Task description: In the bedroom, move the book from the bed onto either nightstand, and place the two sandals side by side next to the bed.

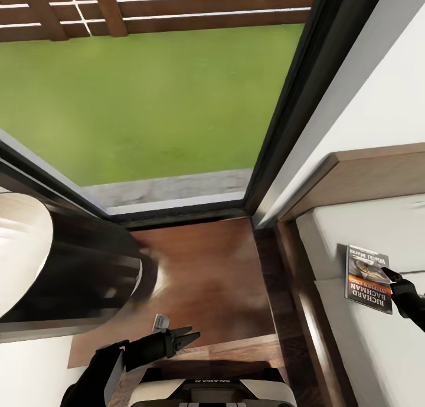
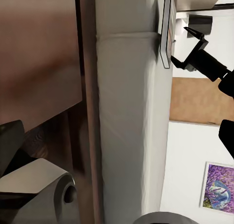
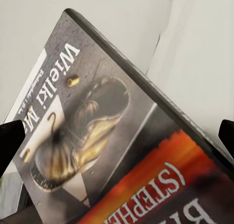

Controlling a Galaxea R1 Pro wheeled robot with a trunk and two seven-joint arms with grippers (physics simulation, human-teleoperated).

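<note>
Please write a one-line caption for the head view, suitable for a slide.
Right gripper reaches over the book lying on the bed's mattress, beside a window onto grass.

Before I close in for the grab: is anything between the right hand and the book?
Nothing. In the head view the right hand sits at the book's edge on the bare mattress; the right wrist view shows the cover close up.

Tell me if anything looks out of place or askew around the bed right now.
The thin paperback with the orange band lies on the bare pale mattress, near its edge, turned slightly askew to that edge. It belongs on a nightstand. The right gripper is over it, fingers spread either side. Nothing looks damaged.
</note>
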